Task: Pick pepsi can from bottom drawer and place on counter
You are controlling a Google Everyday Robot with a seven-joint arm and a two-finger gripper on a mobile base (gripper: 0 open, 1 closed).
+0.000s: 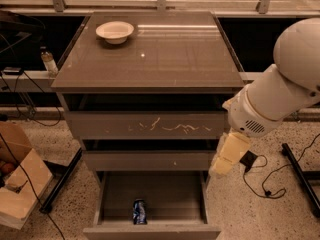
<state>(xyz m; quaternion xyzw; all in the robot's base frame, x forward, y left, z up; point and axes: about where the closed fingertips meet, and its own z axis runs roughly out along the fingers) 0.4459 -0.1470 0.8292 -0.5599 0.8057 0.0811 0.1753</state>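
While pepsi can [139,211] sits by bottom drawer [165,231] front edge, end effector [223,160] above its right rim, gripper open and empty.

- The bottom drawer [107,199] stands pulled open, and the pepsi can [139,211] is upright in it near the front edge.
- The hand [224,160] hangs off the cabinet's right side, level with the middle drawer [147,160], above and to the right of the can and apart from it.
- A white bowl [115,32] sits at the back left of the glossy surface [165,64].
- The upper drawer front [100,126] bears pale scratches.
- A small bottle [49,63] stands left of the cabinet.
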